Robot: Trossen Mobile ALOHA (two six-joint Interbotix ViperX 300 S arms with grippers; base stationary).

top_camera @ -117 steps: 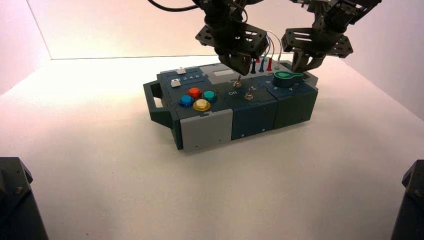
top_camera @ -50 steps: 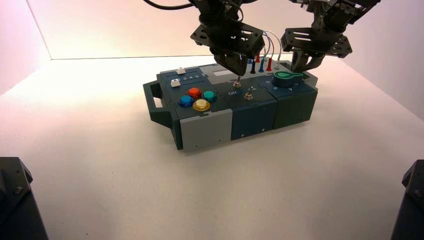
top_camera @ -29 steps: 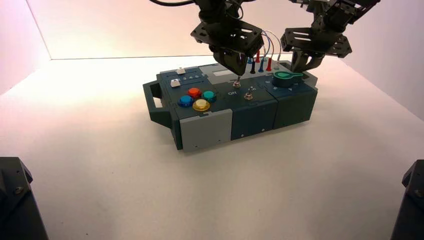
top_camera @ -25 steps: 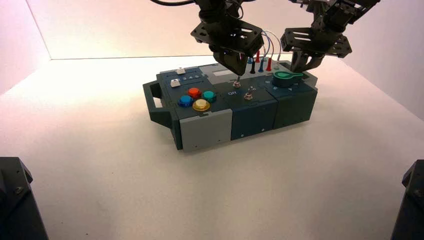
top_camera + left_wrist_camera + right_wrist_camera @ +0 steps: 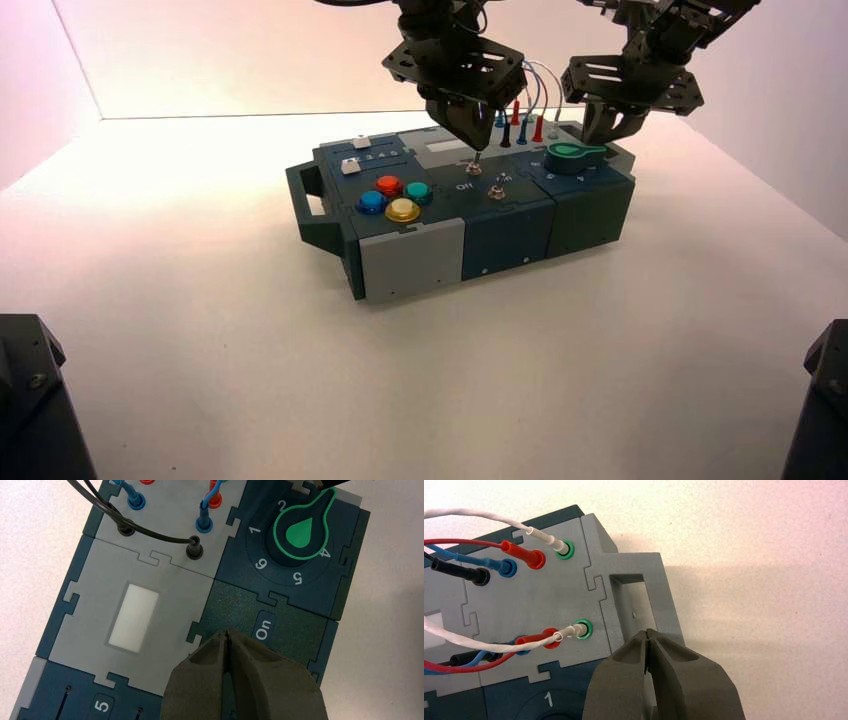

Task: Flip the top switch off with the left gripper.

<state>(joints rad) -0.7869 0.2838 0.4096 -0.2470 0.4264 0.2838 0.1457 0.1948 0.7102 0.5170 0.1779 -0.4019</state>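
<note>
— What's changed on the left just now?

— The black openwork metal left pincer [image 5: 470,140] has come across. A couple of seconds ago its tip hung a little to the right of the tiny silver toggle lever of the top switch [image 5: 475,165]; now it sits right over the lever, at it or a hair above, and it has barely stirred in the last half second. From the overhead view I can't swear to contact, and I can't read which way the lever leans.

— So the flip isn't done?

— I'd judge it's either mid-push or just finished. The lever stands on the dark green panel beside the white "Off" lettering [image 5: 465,186], just behind its twin toggle with the brassy nut [image 5: 496,192], near the middle of the dark blue and grey box [image 5: 410,260] on the white counter [image 5: 250,380].

— And the fingers?

— Pressed together, the two grey fingertips [image 5: 250,672] meeting with nothing between them. They hide the lever from the wrist camera; only the white "On" label [image 5: 263,629] shows just past them. It's a nudge, not a grip.

— The right side?

— The second black right pincer [image 5: 610,125] hangs idle over the far right corner, past the green-rimmed round knob [image 5: 572,155], its fingers likewise together and empty above the grey handle [image 5: 636,597].
</note>
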